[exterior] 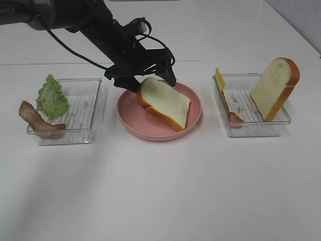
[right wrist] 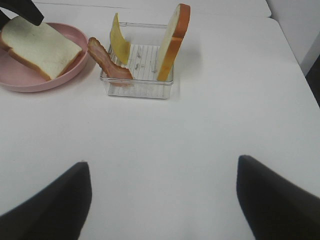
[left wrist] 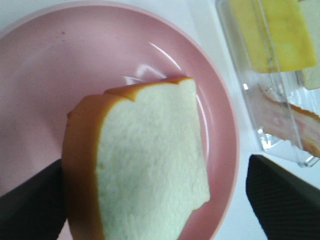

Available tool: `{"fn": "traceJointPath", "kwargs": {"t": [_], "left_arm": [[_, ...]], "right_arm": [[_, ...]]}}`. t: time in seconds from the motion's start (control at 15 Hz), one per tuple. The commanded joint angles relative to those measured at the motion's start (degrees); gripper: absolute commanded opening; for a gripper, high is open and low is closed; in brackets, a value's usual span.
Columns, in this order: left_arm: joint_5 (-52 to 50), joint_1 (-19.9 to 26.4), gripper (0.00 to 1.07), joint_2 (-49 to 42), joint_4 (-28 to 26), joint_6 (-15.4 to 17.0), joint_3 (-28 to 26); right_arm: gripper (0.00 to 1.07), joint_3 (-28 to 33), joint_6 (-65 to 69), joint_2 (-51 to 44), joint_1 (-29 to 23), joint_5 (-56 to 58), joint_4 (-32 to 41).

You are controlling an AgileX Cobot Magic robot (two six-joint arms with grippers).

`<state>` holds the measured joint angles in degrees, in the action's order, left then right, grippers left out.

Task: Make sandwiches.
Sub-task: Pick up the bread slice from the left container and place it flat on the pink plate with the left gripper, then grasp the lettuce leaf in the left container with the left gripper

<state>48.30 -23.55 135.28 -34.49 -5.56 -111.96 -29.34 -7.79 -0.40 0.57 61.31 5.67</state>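
Bread slice point(exterior: 164, 103) aslant on pink plate point(exterior: 129, 114)

We are reading just one marking: pale letters ending in "IPER", cut off at the picture's edge, on the left arm point(exterior: 22, 14) in the high view. We are finding nothing else legible.

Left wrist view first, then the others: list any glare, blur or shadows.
Left wrist view: white glare streaks on the pink round plate just past the white toy bread slice; the left gripper's fingers are dark, soft-edged blurs. Right wrist view: the right gripper's fingers are blurred too, the clear plastic tray sharp. Exterior high view: even light, faint shadows.
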Motion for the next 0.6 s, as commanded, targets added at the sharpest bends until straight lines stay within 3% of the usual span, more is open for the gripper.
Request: {"fn": "traceJointPath", "kwargs": {"t": [0.07, 0.6], "left_arm": [[0.52, -0.17, 0.89, -2.23, 4.47, -0.29, 0.0], [0.92, 1.26, 0.89, -10.37, 14.9, 1.72, 0.0]], "right_arm": [[0.76, 0.29, -0.34, -0.8, 0.11, -0.4, -0.23], [0.76, 0.29, -0.34, -0.8, 0.11, -0.4, -0.23]]}}
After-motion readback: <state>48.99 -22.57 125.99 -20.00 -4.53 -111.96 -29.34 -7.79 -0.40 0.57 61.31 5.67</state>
